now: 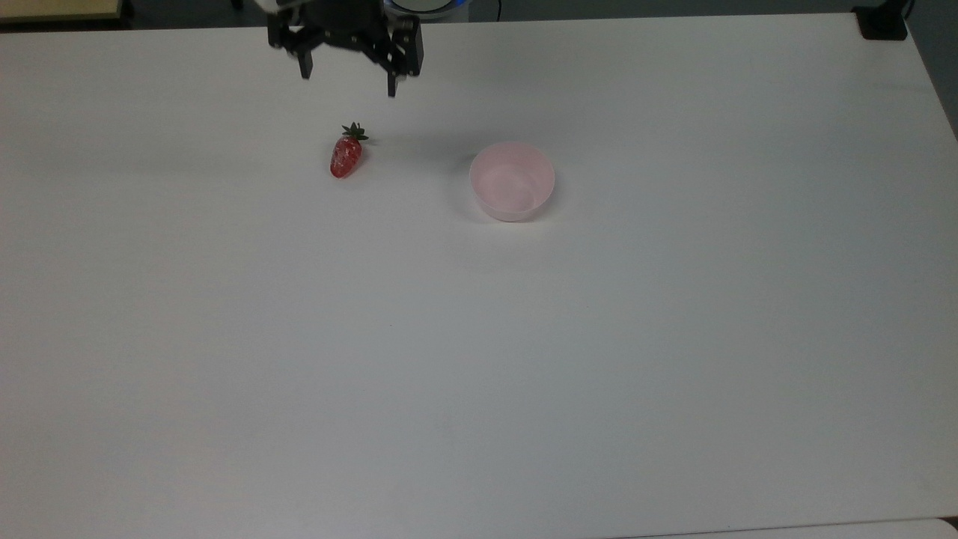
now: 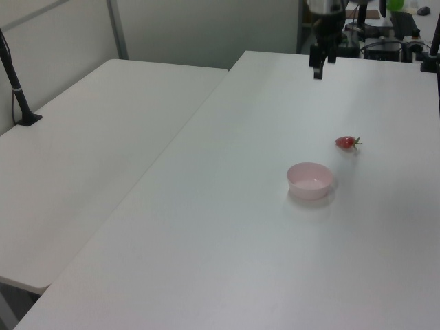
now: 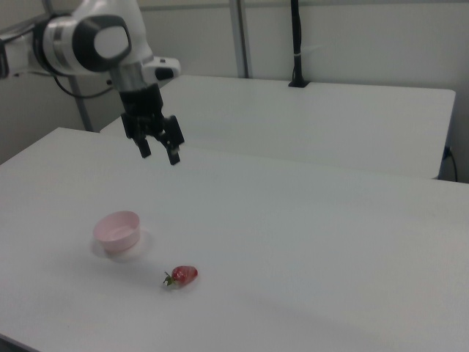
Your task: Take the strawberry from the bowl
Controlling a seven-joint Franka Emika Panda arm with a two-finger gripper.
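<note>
The red strawberry (image 1: 346,156) lies on its side on the white table, green cap toward the top view's top; it also appears in the left view (image 2: 346,142) and the right view (image 3: 184,276). The pale pink bowl (image 1: 512,182) stands with nothing inside it to the strawberry's right in the top view, also seen from the left (image 2: 310,180) and from the right (image 3: 117,231). My gripper (image 1: 348,84) hangs well above the table, open, with nothing between its black fingers (image 3: 158,152). In the left view the gripper (image 2: 317,71) sits high near the far edge.
The white table (image 1: 479,359) stretches wide toward the top view's bottom. A second table (image 2: 82,158) adjoins it in the left view's left. A black post (image 3: 297,44) stands on the far table in the right view. A black clamp (image 1: 883,22) sits at the top view's upper right corner.
</note>
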